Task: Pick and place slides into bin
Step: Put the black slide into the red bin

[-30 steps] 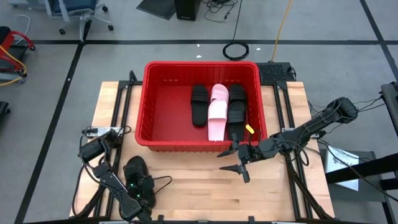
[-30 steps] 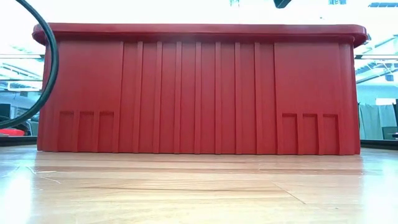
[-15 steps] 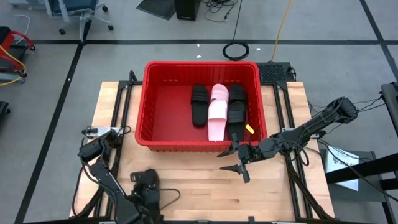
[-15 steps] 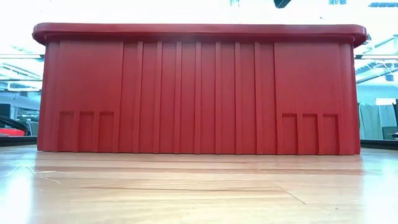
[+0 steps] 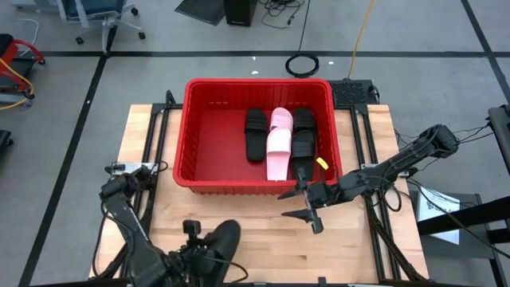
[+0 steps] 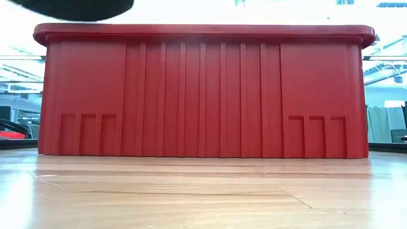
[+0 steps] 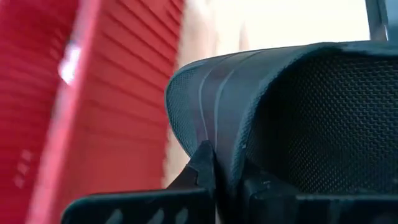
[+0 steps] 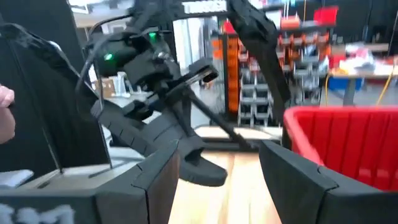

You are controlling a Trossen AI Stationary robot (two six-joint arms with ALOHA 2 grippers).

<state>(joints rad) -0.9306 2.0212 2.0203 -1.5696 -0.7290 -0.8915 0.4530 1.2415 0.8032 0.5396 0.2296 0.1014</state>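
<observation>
At the table's (image 5: 255, 243) near edge the left hand (image 5: 209, 249) gripped a black slide (image 5: 221, 241) — pinched at its strap and held off the wood, in front of the bin (image 5: 183, 139). Off to the right, just before the bin's near right corner, the right hand (image 5: 306, 205) hovered with fingers spread. Farther back, inside the bin, lay three black slides (image 5: 255, 133) and the pink ones (image 5: 278, 143) — side by side.

black slide (image 7: 298, 118) in left pincer (image 7: 211, 186) | bin (image 7: 93, 112) wall beside
</observation>
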